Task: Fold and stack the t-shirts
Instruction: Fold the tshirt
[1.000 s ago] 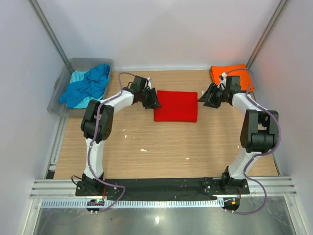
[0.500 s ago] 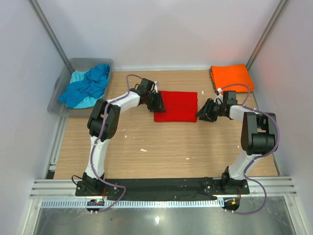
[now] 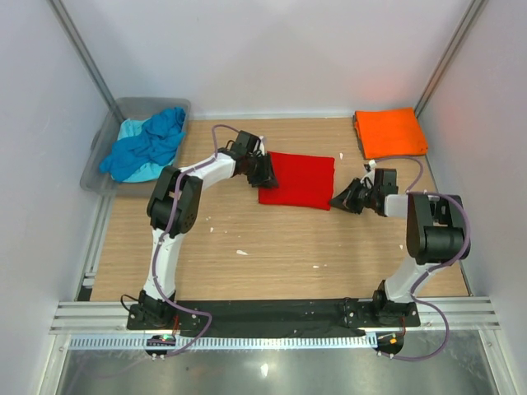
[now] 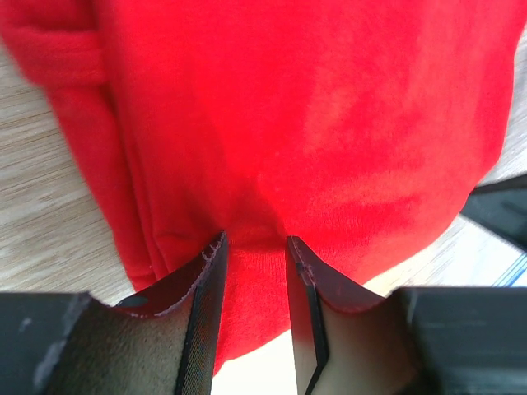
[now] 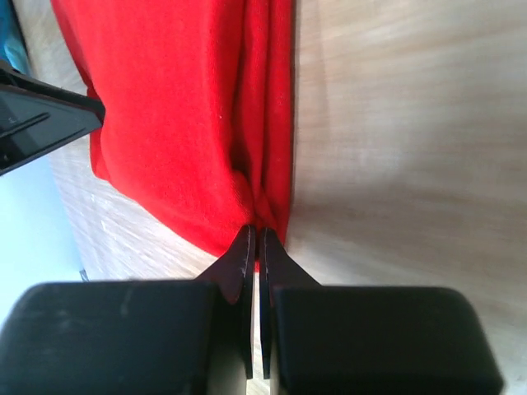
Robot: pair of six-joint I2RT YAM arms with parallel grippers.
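The folded red t-shirt (image 3: 300, 179) lies flat on the wooden table (image 3: 272, 247), a little behind its middle. My left gripper (image 3: 263, 174) sits at the shirt's left edge; in the left wrist view the left gripper (image 4: 254, 243) has its jaws apart over the red t-shirt (image 4: 313, 123), with flat cloth showing between them. My right gripper (image 3: 338, 200) is at the shirt's near right corner. The right wrist view shows the right gripper (image 5: 257, 230) shut, pinching the puckered folded edge of the red t-shirt (image 5: 173, 107). A folded orange t-shirt (image 3: 389, 132) lies at the back right.
A grey translucent tub (image 3: 92, 169) stands at the back left, off the table's edge, holding a crumpled blue t-shirt (image 3: 152, 141) and a pale turquoise one (image 3: 132, 129). White walls close in the table on three sides.
The right gripper came forward from the orange shirt to the red shirt's near right corner and shut on it. The left gripper stayed at the shirt's left edge.
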